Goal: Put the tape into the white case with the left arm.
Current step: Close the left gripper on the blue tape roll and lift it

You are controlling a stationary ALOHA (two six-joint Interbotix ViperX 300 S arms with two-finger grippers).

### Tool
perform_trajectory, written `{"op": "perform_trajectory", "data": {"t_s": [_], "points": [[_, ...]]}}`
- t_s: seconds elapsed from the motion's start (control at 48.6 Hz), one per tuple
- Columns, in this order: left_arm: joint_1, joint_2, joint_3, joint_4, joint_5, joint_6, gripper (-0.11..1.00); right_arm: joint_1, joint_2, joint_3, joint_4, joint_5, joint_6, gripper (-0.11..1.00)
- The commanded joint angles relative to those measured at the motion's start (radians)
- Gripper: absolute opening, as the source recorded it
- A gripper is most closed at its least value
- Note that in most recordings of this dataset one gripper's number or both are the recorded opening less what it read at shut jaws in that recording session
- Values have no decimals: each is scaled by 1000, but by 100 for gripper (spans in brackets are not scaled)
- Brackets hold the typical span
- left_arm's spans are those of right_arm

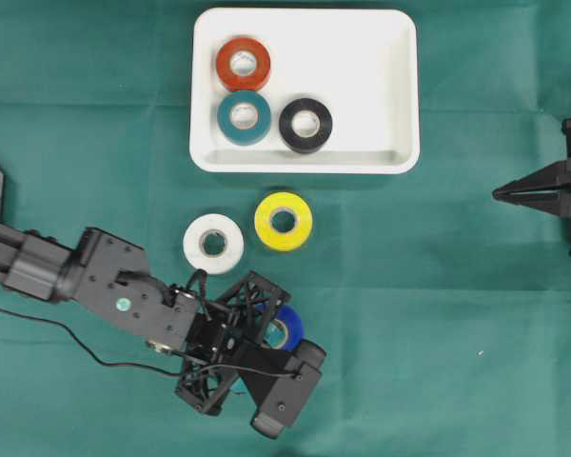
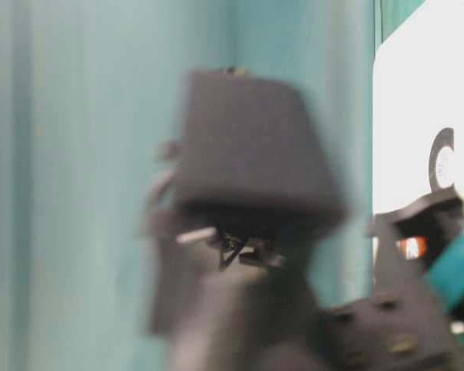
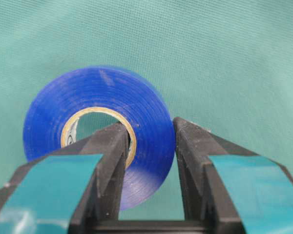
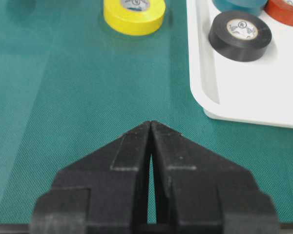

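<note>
A blue tape roll [image 3: 97,112] is held over the green cloth. My left gripper [image 3: 151,129] is shut on its wall: one teal-patched finger [image 3: 112,146] sits inside the core and the other presses the outer face. From overhead, the blue tape [image 1: 287,329] peeks out beneath the left gripper [image 1: 274,328], below and well short of the white case [image 1: 305,164]. The case holds a red roll [image 1: 243,63], a teal roll [image 1: 245,117] and a black roll [image 1: 305,125]. My right gripper [image 1: 500,193] rests shut at the right edge, its all-black fingertips [image 4: 151,123] meeting with nothing between them.
A white roll [image 1: 213,244] and a yellow roll [image 1: 283,221] lie flat on the cloth between the left gripper and the case's near rim. The right wrist view shows the yellow roll [image 4: 134,14] and the case's corner [image 4: 205,97]. The table-level view is blurred by the arm.
</note>
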Motion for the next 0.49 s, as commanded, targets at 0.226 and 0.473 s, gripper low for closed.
{"op": "perform_trajectory", "data": {"t_s": [0.226, 0.473], "points": [[32, -103, -12, 3, 66, 6, 26, 0, 9, -9, -2, -14, 2, -9], [153, -127, 25, 6, 64, 12, 26, 0, 9, -9, -2, -14, 2, -9]]}}
